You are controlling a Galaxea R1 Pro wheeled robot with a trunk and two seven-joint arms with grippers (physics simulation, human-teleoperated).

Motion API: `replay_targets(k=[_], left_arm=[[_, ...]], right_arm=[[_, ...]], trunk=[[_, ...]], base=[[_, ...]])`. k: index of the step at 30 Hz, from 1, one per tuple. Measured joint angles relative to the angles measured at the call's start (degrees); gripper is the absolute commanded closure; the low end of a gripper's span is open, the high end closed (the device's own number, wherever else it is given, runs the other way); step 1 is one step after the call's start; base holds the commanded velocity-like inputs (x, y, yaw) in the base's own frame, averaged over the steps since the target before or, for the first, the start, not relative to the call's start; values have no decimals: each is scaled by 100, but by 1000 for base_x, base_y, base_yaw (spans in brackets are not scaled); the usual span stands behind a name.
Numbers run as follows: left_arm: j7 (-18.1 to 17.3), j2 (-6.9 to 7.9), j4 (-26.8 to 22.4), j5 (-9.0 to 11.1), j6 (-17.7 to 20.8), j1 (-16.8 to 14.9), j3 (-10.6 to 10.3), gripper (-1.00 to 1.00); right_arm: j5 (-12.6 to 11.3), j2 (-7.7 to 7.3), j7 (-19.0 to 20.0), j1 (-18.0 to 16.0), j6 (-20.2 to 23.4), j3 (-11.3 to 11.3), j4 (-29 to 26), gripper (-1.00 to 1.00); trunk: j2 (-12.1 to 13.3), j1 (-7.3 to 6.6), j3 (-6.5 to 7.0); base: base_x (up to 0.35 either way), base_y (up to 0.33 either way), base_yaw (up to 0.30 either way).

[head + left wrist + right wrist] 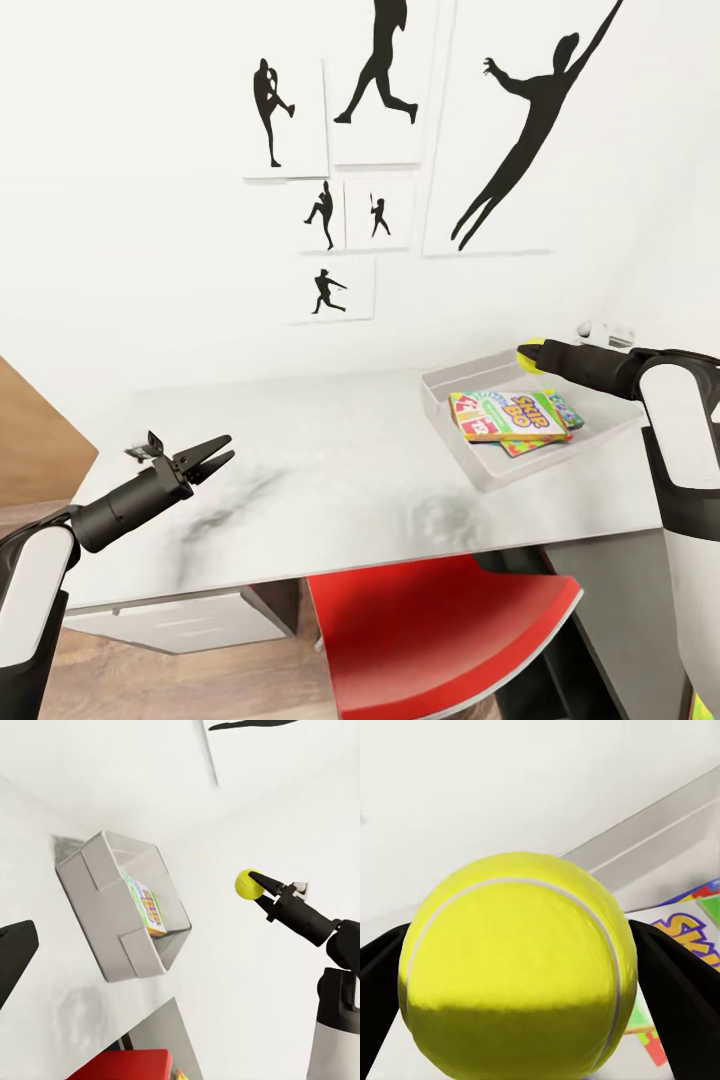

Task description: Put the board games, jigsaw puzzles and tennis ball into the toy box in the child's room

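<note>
The light grey toy box (452, 432) (97, 922) sits at the right end of the white table (330, 480). In it lies the "Skip-Bo" board game (508, 415) (150, 911) (699, 937) on top of a colourful jigsaw puzzle (560, 420). My right gripper (530, 355) (255, 883) is shut on the yellow-green tennis ball (531, 354) (245, 883) (517, 971), held above the box's far edge. My left gripper (215, 455) hovers open over the table's left part, holding nothing.
A red chair (440, 630) is tucked under the table's front edge. A white drawer unit (170, 625) stands below the table at left. The wall behind carries black silhouette posters (385, 80). A small white camera mount sits on my right gripper.
</note>
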Motion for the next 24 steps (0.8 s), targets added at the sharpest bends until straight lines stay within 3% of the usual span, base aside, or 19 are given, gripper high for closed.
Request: replay_targets(k=[11,20,24], left_arm=[[0,-17,-1,26,-21,41,171,-100],[3,-18,-1,36,-24,53,189,-100],[8,-16,-1,38,-22,54,176,-100]], right_arm=[[-4,2,0,9,0,0,0,100],[-5,-27,0,125,0,-12,2,100],[-100,-46,1,184,0,-125,6,100]], trunk=[[0,-1,0],[0,0,0],[0,0,0]], base=[[98,-3,0],[22,0,0],[4,0,0]])
